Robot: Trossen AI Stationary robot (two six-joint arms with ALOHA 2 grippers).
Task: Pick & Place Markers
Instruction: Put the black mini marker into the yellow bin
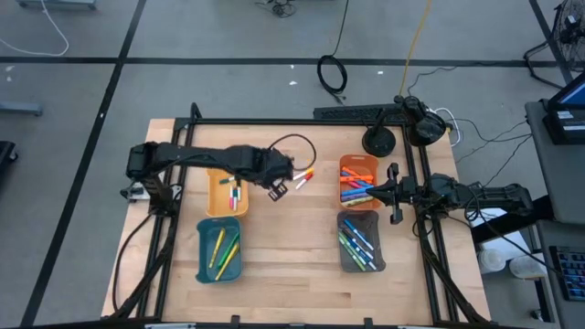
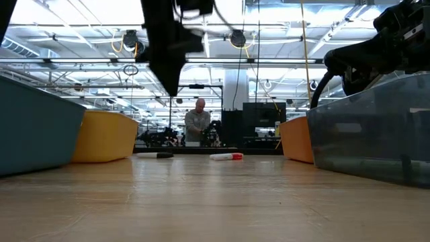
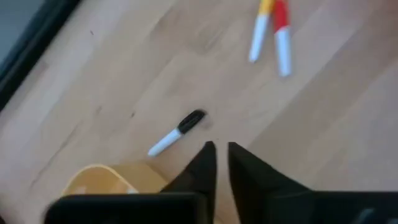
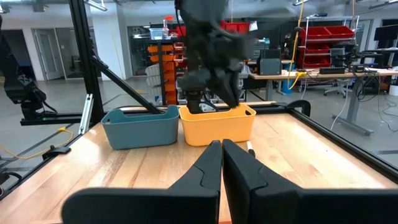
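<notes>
Overhead, a pale wooden worktop (image 1: 283,247) with visible plank seams carries 4 rectangular plastic trays. On the left side sit a yellow tray (image 1: 217,195) and a teal tray (image 1: 219,250), and on the right side an orange tray (image 1: 359,182) and a grey translucent tray (image 1: 362,242). All 4 hold markers.

The left gripper (image 1: 277,188) hangs above the bare wood just beside the yellow tray, toward the middle of the worktop. In the left wrist view its 2 dark, tapered fingers (image 3: 202,168) stand almost together with a thin gap, and nothing is held between them. Just ahead of their tips, not touching, lies a black-capped marker (image 3: 176,131), thin and white-bodied, flat on the wood. Farther out lie 2 more thin white pens side by side, a yellow-capped marker (image 3: 259,29) and a red-capped marker (image 3: 282,34), both well apart from the gripper.

The right gripper (image 1: 394,195) sits over the right side of the worktop, above the right edge of the orange tray, with its fingers (image 4: 208,165) pressed shut and holding nothing.

The orange tray holds mixed pens in blue, orange and white, and the grey tray holds several green and blue ones. The teal tray holds yellow and green highlighters, and the yellow tray shows a few thin pens.

From worktop level, the red-capped marker lies flat in the middle distance, and a person (image 2: 197,124) stands in the room far behind.
</notes>
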